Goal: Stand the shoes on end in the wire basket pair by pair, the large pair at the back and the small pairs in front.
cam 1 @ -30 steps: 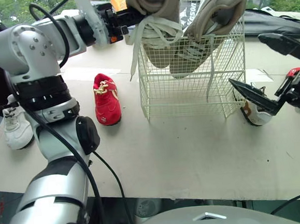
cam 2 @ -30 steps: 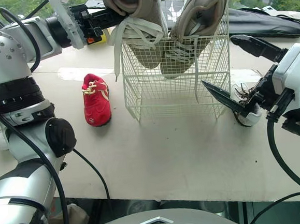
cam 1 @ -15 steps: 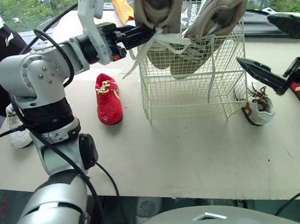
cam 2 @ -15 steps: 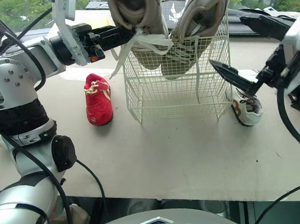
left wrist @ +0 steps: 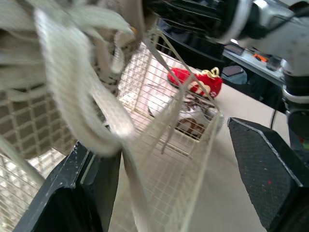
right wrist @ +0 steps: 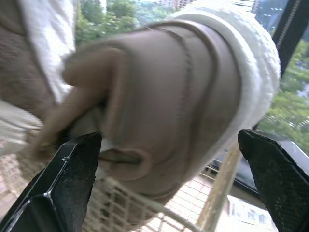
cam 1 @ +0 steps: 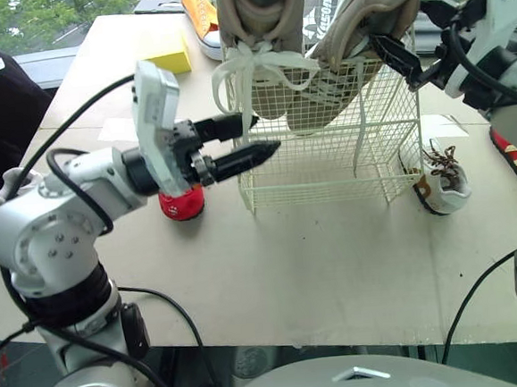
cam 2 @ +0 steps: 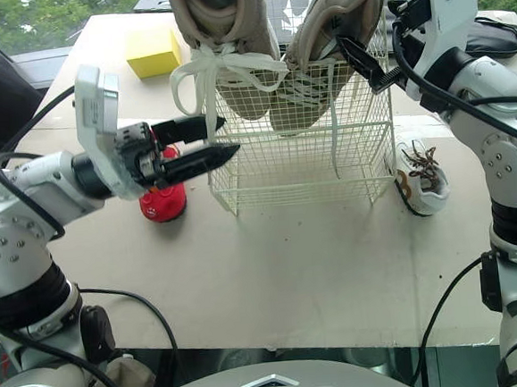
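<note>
Left gripper (cam 1: 261, 132) pulled back from laces (cam 1: 241, 67) to wire basket (cam 1: 328, 166) front-left corner, fingers apart, empty. Right gripper (right wrist: 169, 140) raised to right large shoe (cam 1: 372, 14) heel, fingers spread either side. Both large shoes on end in basket.

Wire basket (cam 1: 328, 166): cream-coated metal wire, smooth. Large shoes (cam 1: 262, 14): beige suede-like cloth, flat woven laces. Table (cam 1: 319, 278): matt, smooth board. Left gripper (cam 1: 265, 131): black, matt, finely pebbled fingers.
</note>
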Action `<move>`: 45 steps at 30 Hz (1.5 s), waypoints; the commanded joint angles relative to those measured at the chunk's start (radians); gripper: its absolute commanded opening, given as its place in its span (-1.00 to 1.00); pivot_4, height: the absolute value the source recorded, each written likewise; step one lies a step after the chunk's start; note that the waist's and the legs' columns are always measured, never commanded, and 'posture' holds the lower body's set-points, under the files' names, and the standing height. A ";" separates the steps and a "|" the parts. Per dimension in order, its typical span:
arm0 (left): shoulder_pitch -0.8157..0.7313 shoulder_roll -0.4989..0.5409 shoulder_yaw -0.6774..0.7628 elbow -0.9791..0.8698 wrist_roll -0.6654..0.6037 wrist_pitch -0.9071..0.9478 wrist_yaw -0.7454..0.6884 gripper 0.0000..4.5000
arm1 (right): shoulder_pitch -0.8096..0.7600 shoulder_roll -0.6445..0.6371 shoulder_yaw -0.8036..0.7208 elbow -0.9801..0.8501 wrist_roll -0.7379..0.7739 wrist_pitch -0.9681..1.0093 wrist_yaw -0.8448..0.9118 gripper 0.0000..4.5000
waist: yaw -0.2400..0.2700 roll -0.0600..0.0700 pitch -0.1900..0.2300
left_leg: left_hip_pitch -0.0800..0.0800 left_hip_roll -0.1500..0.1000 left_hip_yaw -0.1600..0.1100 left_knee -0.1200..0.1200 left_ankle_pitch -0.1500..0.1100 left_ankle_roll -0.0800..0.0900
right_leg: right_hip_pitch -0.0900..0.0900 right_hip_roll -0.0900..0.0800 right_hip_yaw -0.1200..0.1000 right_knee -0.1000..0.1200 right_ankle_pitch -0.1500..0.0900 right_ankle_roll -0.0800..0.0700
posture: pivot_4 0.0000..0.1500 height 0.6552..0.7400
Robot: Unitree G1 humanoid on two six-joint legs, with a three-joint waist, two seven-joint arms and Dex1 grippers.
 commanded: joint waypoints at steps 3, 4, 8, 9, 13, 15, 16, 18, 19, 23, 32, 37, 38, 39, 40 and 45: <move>0.047 0.011 0.024 -0.101 -0.064 -0.115 0.042 0.71 | -0.068 -0.009 -0.010 0.060 -0.078 -0.017 0.023 0.21 | -0.001 0.000 0.000 | 0.001 0.000 0.002 0.000 0.000 0.000 | 0.000 0.000 0.001 0.000 0.000 0.000 | 1.00 1.00; 0.055 0.011 0.022 -0.105 -0.071 -0.126 0.054 0.71 | -0.075 -0.010 -0.004 0.068 -0.091 -0.029 0.033 0.01 | -0.001 0.000 0.000 | 0.001 0.000 0.001 0.001 0.000 0.000 | 0.000 0.000 0.001 0.000 0.000 0.000 | 1.00 1.00; 0.106 0.022 0.015 -0.119 -0.083 -0.166 0.080 0.71 | -0.103 -0.010 0.018 0.072 -0.153 -0.083 0.064 -0.70 | -0.003 0.000 0.000 | 0.001 -0.001 0.002 0.001 0.000 0.001 | 0.000 0.000 0.002 0.001 0.000 0.000 | 1.00 1.00; 0.120 0.025 0.011 -0.121 -0.082 -0.177 0.083 0.71 | -0.107 -0.009 0.023 0.066 -0.172 -0.108 0.075 -0.90 | -0.004 0.000 0.000 | 0.001 -0.001 0.001 0.001 0.000 0.001 | 0.000 0.001 0.001 0.001 0.000 0.000 | 1.00 1.00; 0.144 0.035 -0.012 -0.114 -0.070 -0.223 0.084 0.71 | -0.115 0.021 0.021 -0.002 -0.198 -0.127 0.062 -0.95 | -0.005 0.001 0.000 | 0.000 0.000 0.002 0.000 0.000 0.001 | 0.000 0.001 0.001 0.000 0.000 0.000 | 1.00 1.00; 0.146 0.040 -0.024 -0.096 -0.064 -0.242 0.084 0.71 | -0.112 0.013 0.045 -0.030 -0.254 -0.183 0.074 -0.95 | -0.005 0.002 0.001 | 0.000 0.000 0.002 0.000 0.000 0.001 | -0.001 0.001 0.001 0.000 0.000 0.000 | 1.00 1.00; 0.148 0.044 -0.030 -0.090 -0.062 -0.250 0.080 0.71 | -0.114 0.011 0.051 -0.037 -0.274 -0.203 0.079 -0.95 | -0.005 0.002 0.001 | 0.000 0.000 0.002 0.000 0.000 0.000 | -0.001 0.001 0.001 0.000 0.000 0.000 | 1.00 1.00; 0.150 0.052 -0.046 -0.079 -0.050 -0.268 0.074 0.71 | -0.118 0.007 0.053 -0.037 -0.312 -0.236 0.083 -0.95 | -0.005 0.002 0.001 | 0.000 0.000 0.001 0.000 0.000 0.000 | -0.001 0.001 0.001 0.000 0.000 0.000 | 1.00 1.00; 0.151 0.057 -0.053 -0.073 -0.045 -0.276 0.071 0.71 | -0.121 0.010 0.050 -0.038 -0.321 -0.242 0.084 -0.95 | -0.005 0.002 0.001 | 0.000 0.000 0.001 0.000 0.000 0.000 | -0.001 0.001 0.001 0.000 0.000 0.000 | 1.00 1.00; 0.152 0.068 -0.068 -0.055 -0.043 -0.298 0.068 0.71 | -0.118 0.014 0.050 -0.046 -0.347 -0.248 0.102 -0.95 | -0.003 0.002 0.001 | 0.000 -0.001 0.001 0.000 0.000 0.000 | -0.001 0.001 0.001 0.000 0.000 0.000 | 1.00 1.00; 0.154 0.054 -0.097 -0.039 -0.021 -0.357 0.094 0.71 | -0.051 -0.022 0.087 -0.066 -0.300 -0.051 0.198 -0.95 | -0.004 0.002 0.001 | 0.000 0.000 0.001 0.000 0.000 0.001 | 0.000 0.001 0.001 0.000 0.000 0.000 | 1.00 1.00; 0.170 0.058 -0.095 -0.054 -0.042 -0.361 0.108 0.71 | -0.065 -0.030 0.056 -0.049 -0.268 -0.030 0.251 -0.58 | -0.008 0.002 0.001 | 0.002 0.000 0.002 0.000 0.000 0.001 | 0.000 0.002 0.002 0.001 0.000 0.000 | 1.00 1.00; 0.176 0.061 -0.092 -0.058 -0.051 -0.359 0.110 0.71 | -0.062 -0.036 0.045 -0.054 -0.263 -0.035 0.264 -0.42 | -0.008 0.002 0.001 | 0.002 0.000 0.002 0.000 0.000 0.001 | 0.000 0.002 0.002 0.001 0.000 0.000 | 1.00 1.00; 0.183 0.064 -0.090 -0.063 -0.056 -0.358 0.112 0.71 | -0.059 -0.042 0.033 -0.059 -0.261 -0.038 0.272 -0.21 | -0.007 0.002 0.001 | 0.002 0.000 0.002 0.000 -0.001 0.002 | 0.000 0.002 0.002 0.001 0.000 0.000 | 1.00 1.00; 0.187 0.067 -0.088 -0.065 -0.060 -0.359 0.114 0.71 | -0.056 -0.045 0.024 -0.062 -0.262 -0.041 0.277 0.06 | -0.006 0.002 0.001 | 0.002 0.000 0.002 0.000 -0.001 0.002 | 0.000 0.002 0.002 0.000 0.000 0.000 | 1.00 1.00; 0.221 0.085 -0.087 -0.086 -0.100 -0.357 0.101 0.71 | -0.004 -0.102 -0.079 -0.110 -0.229 -0.067 0.329 0.99 | -0.002 0.002 0.001 | 0.001 0.000 0.002 0.000 -0.001 0.002 | 0.000 0.001 0.001 0.000 0.000 0.000 | 1.00 1.00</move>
